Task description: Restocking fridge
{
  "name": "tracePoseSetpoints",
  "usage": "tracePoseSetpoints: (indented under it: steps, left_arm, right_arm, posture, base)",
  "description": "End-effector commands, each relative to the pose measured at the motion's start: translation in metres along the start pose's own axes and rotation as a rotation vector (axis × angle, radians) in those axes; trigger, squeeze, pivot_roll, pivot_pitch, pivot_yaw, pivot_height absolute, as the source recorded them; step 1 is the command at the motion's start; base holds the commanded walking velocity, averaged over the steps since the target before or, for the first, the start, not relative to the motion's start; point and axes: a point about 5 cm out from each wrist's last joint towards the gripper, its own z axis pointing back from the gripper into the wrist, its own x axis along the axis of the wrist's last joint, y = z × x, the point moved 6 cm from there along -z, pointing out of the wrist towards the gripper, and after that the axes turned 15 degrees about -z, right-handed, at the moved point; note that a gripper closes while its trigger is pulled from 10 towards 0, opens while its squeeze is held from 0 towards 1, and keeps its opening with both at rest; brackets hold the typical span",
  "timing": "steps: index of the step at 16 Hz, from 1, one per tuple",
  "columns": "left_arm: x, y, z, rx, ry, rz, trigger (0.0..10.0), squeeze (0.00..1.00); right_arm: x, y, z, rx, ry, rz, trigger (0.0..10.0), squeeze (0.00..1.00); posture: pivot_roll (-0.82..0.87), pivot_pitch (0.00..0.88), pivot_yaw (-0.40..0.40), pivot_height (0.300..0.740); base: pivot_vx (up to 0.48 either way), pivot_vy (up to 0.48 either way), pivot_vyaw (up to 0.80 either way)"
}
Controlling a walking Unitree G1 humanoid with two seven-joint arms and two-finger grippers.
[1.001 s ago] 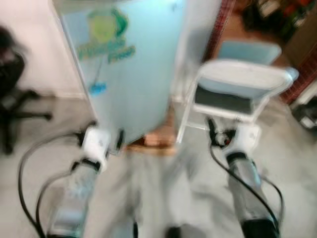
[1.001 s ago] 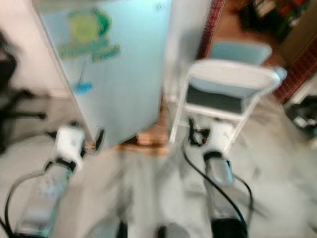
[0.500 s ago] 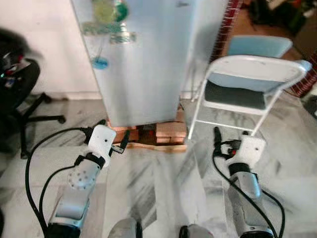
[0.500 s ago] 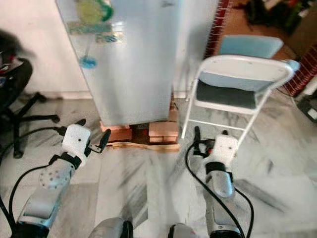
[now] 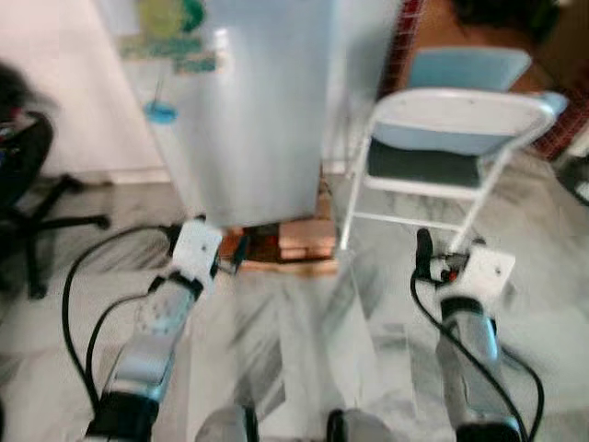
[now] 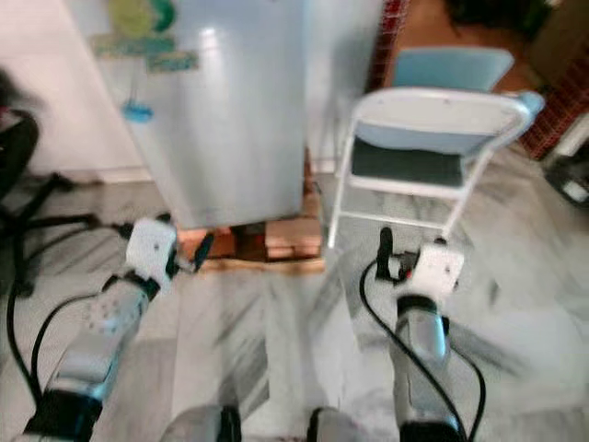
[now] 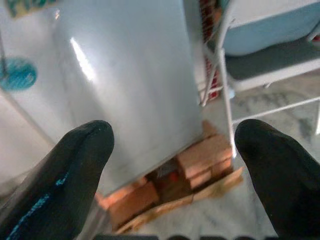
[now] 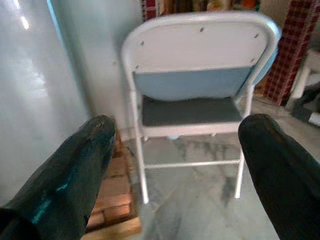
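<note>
I see a grey marbled floor (image 5: 304, 341) running up to a pale wall (image 5: 55, 83) at the back. The biggest thing in front of me is the fridge (image 5: 248, 101), silver, door closed, standing straight ahead and a little to my left. Its base rests on a stack of bricks (image 5: 299, 238) with a wooden board (image 5: 285, 267) along the front edge. On the upper part of its door sit a green and yellow sticker (image 5: 166, 17) and a small blue round piece (image 5: 160, 113) below it.

Just to the right of the fridge stands a white folding chair (image 5: 460, 120) with a dark seat, its back turned toward me. A second chair, light blue (image 5: 469, 66), sits behind it. At the far left is part of a black office chair (image 5: 32, 184) with its wheeled legs on the floor.

My left gripper (image 7: 172, 175) is held low before the fridge's base, fingers (image 7: 75, 165) spread wide apart and grasping nothing. My right gripper (image 8: 175, 165) is held low facing the white chair, its fingers (image 8: 280, 175) likewise spread and bare. Black cables (image 5: 69, 313) loop from both silver arms.
</note>
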Motion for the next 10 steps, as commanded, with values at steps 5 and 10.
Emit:
tracePoseSetpoints:
  steps: [5,10]
  left_arm:
    - [-0.009,0.003,0.006,-0.018,0.014,-0.001,10.0,0.00]
    - [-0.016,-0.007,0.017,-0.065,0.029,-0.028,10.0,0.00]
  right_arm:
    - [-0.001,0.025,-0.002,0.046,0.000,-0.033,10.0,0.00]
    - [-0.008,0.028,0.003,0.067,0.042,-0.044,10.0,0.00]
  posture:
    - [0.05,0.087,0.040,0.740]
    - [0.08,0.090,-0.002,0.740]
  base:
    - [0.000,0.462,-0.48]
    - [0.000,0.463,-0.48]
